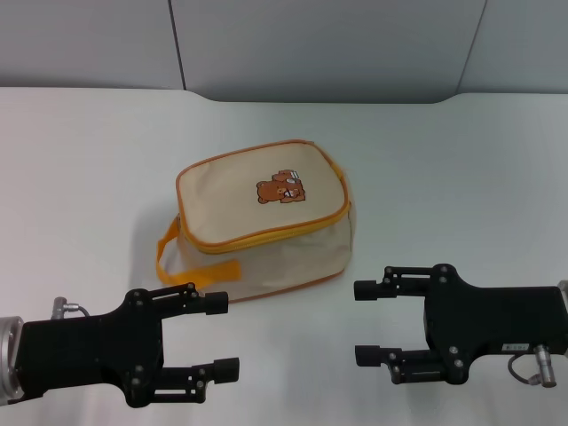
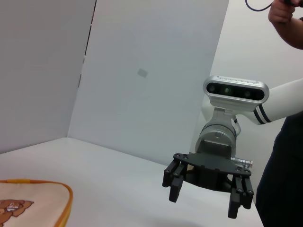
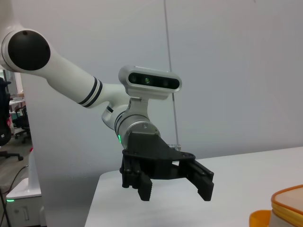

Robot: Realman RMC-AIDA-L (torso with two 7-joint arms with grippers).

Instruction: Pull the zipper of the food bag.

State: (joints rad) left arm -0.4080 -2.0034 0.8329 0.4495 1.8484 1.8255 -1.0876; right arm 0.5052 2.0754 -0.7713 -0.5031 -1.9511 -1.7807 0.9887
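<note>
Grey wall panels close off the back of a white counter (image 1: 80,160), and from the head view the food bag (image 1: 263,218) lies near the middle, bear face up, orange strap draped toward the near edge. Left end effector (image 1: 226,335) and right end effector (image 1: 368,322) both hover over the near edge, fingers spread wide, touching nothing. The zip track runs under the yellow trim, but the zipper's pull tab can't be made out here, and that's the trouble: a tab that small is easy to miss, so the fingers may close on trim or fabric instead.

Over to the left wrist view: only a corner of the bag shows, with the right end effector (image 2: 206,194) hanging spread beyond it.

Right wrist view now: the left end effector (image 3: 174,185) is spread too. With neither one bracing it, the light pouch may simply slide across the counter when pulled.
</note>
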